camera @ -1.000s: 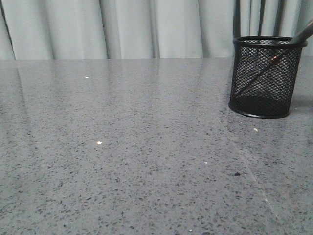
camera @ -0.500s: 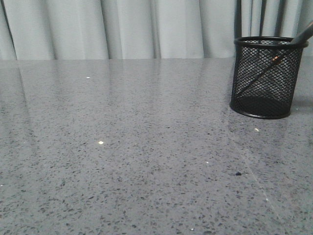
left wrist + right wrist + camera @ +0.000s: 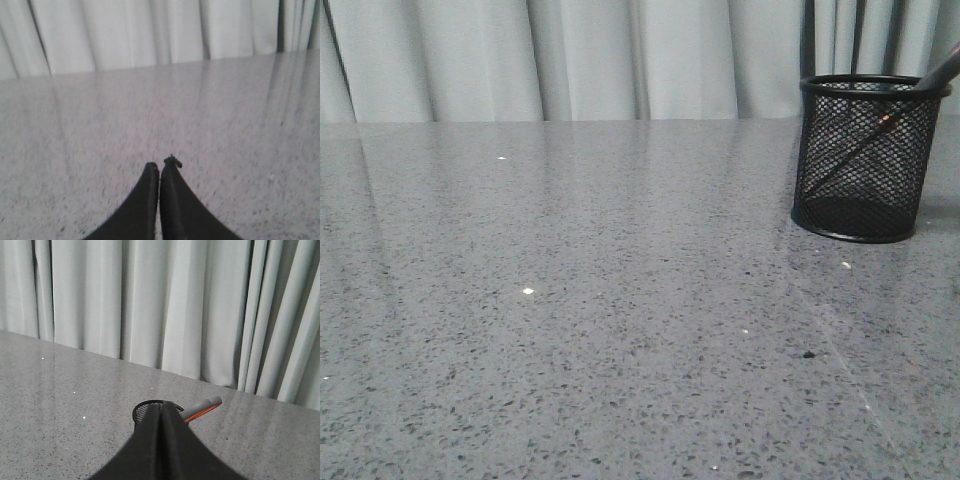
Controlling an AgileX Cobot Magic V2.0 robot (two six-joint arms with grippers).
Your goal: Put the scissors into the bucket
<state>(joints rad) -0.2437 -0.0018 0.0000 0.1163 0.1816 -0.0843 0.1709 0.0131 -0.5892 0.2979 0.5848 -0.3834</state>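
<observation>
Two claws are seen from the wrist cameras, and both are pressed closed on nothing. Nearest, the left claw (image 3: 160,167) is held low over bare speckled grey table (image 3: 570,300), its dark fingers (image 3: 145,200) meeting tip to tip. The right claw (image 3: 161,407) is likewise closed, and just past its tips the bucket (image 3: 145,412) is partly hidden by it. Farther out, in the front view, the bucket (image 3: 865,160) is found upright at the table's far right. The scissors (image 3: 865,145) are held inside it, slanted, blades down through the mesh, a grey handle (image 3: 202,406) with an orange lining poking over the rim. Pale curtains (image 3: 570,60) are hung behind the table.
</observation>
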